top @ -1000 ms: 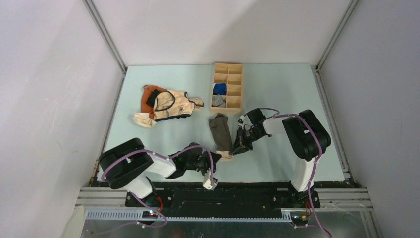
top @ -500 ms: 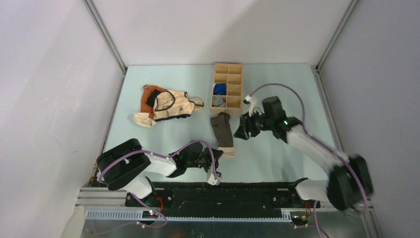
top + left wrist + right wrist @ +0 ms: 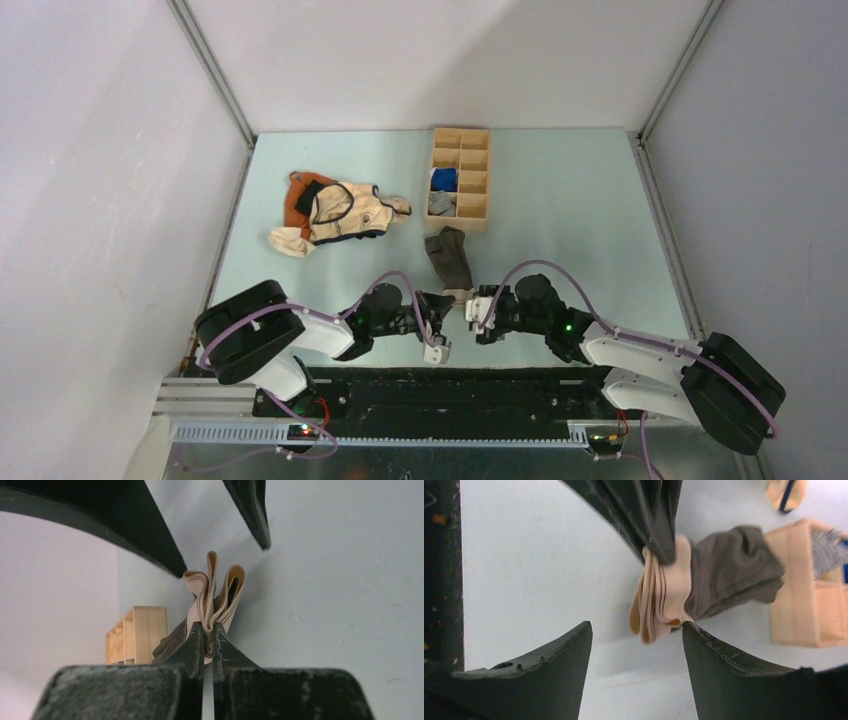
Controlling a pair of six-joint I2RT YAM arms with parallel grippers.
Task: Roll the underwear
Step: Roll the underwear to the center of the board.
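Observation:
The underwear lies as a narrow dark olive-brown strip on the table, its pale beige waistband at the near end. My left gripper is shut on the folded waistband; in the left wrist view the fingertips pinch the beige layers. My right gripper stands open just right of the waistband, apart from it. In the right wrist view the waistband and brown fabric lie beyond my open right gripper, with the left gripper's fingers clamped on the band.
A wooden divided box stands just beyond the underwear, with a blue roll and a grey roll in its cells. A cream-and-orange garment lies at the left. Enclosure walls ring the table.
My right gripper opened, rose and turned sharply by the underwear's near end. My left gripper shut on the waistband and edged forward.

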